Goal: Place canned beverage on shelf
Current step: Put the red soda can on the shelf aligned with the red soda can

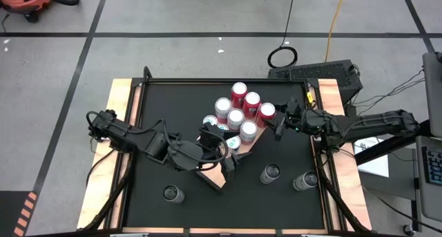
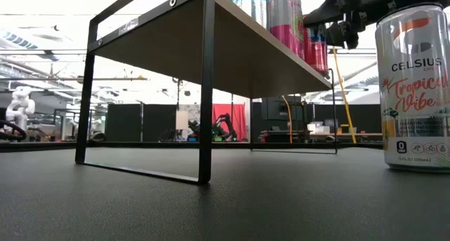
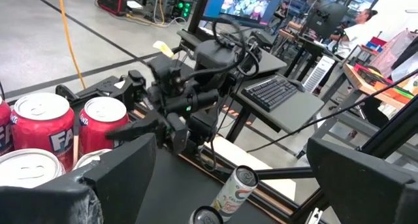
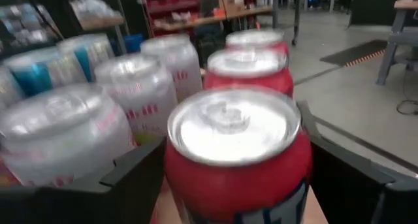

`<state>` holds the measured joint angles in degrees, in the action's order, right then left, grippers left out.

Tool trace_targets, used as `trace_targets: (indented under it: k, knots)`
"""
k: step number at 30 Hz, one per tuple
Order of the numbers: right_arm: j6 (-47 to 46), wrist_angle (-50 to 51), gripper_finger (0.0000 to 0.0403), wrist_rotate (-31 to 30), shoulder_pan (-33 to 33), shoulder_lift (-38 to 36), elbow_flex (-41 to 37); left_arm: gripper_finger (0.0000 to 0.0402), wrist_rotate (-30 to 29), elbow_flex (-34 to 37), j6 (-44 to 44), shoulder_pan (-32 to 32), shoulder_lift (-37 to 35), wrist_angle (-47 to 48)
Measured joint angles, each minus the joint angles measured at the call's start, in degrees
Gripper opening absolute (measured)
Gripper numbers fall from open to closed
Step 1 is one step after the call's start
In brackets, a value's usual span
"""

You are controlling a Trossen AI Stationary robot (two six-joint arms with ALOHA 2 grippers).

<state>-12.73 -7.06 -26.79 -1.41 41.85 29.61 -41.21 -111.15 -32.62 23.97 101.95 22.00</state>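
High view: we look straight down on the black counter, with the shelf near its centre.
Shelf: we see a tan board on a black frame, its top crowded with upright cans.
Red can: the red can stands upright at the shelf's 3 o'clock edge, beside other red cans toward 12 o'clock.
Right pincer: the right pincer reaches in from 3 o'clock; in its wrist view the dark fingers stand either side of the red can with gaps showing, so we read it as released around the can.
Left pincer: the left pincer sits at the shelf's 6 o'clock corner, spread wide and grasping nothing.
Loose cans: we count three on the counter, one can at 7 o'clock, two cans at 5 o'clock.
Low view: a Celsius can stands upright on the counter just beside the shelf frame.
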Motion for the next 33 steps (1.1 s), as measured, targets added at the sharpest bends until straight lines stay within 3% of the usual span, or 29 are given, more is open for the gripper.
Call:
trace_targets:
  k: [12, 17, 21, 28, 33]
  knots:
    - [0.6, 0.2, 0.0324, 0.2, -0.6, -6.2, 2.3, 0.0398, 0.0, 0.0, 0.0, 0.0, 0.0, 0.0]
    - [1.3, 12.8, 0.0324, 3.6, -2.0, -8.7, 9.8, 0.0398, 0.0, 0.0, 0.0, 0.0, 0.0, 0.0]
    - [-3.4, 26.7, 0.0312, 4.5, -3.1, -8.7, 14.5, 0.0398, 0.0, 0.0, 0.0, 0.0, 0.0, 0.0]
    - [-15.6, 43.1, 0.0261, 4.6, -4.8, -8.5, 15.4, 0.0398, -2.6, 0.0, 1.8, 0.0, 0.0, 0.1]
    - [-16.6, 46.0, 0.0216, 4.6, -5.5, -7.6, 14.9, 0.0398, -2.8, 0.0, 1.8, -0.3, 0.0, 0.0]
